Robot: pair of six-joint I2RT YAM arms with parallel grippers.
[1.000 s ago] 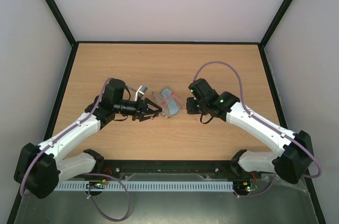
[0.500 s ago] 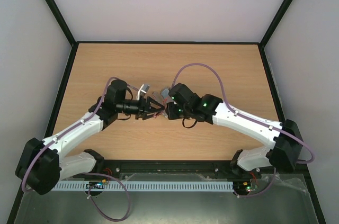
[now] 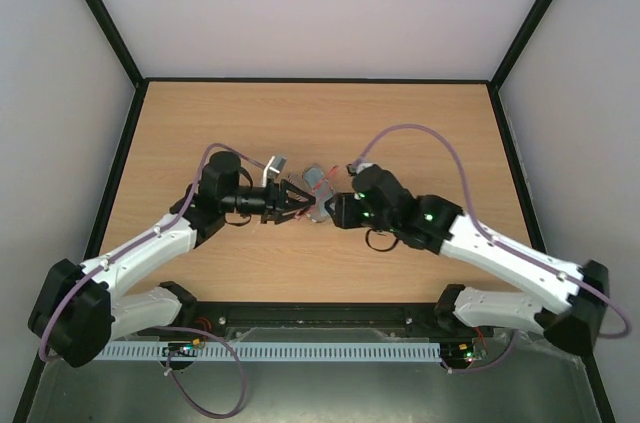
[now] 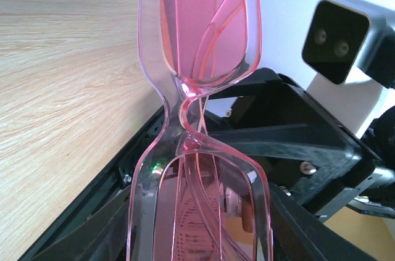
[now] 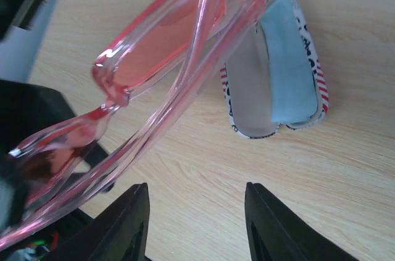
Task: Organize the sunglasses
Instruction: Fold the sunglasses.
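Sunglasses (image 4: 188, 122) are clamped in my left gripper (image 3: 297, 205). My right gripper (image 5: 196, 190) hangs just beside them, spread apart and empty. The open patterned case (image 5: 247, 88) holding the blue cloth (image 5: 287, 63) is nearby.

The sunglasses (image 5: 154, 45) sit above the middle of the table (image 3: 420, 123), with the left gripper (image 3: 297, 205) on their left and the right gripper (image 3: 334, 209) on their right. Just behind them, on the far side, the glasses case (image 5: 247, 94) lies on the table with a cloth (image 5: 287, 57) inside it.
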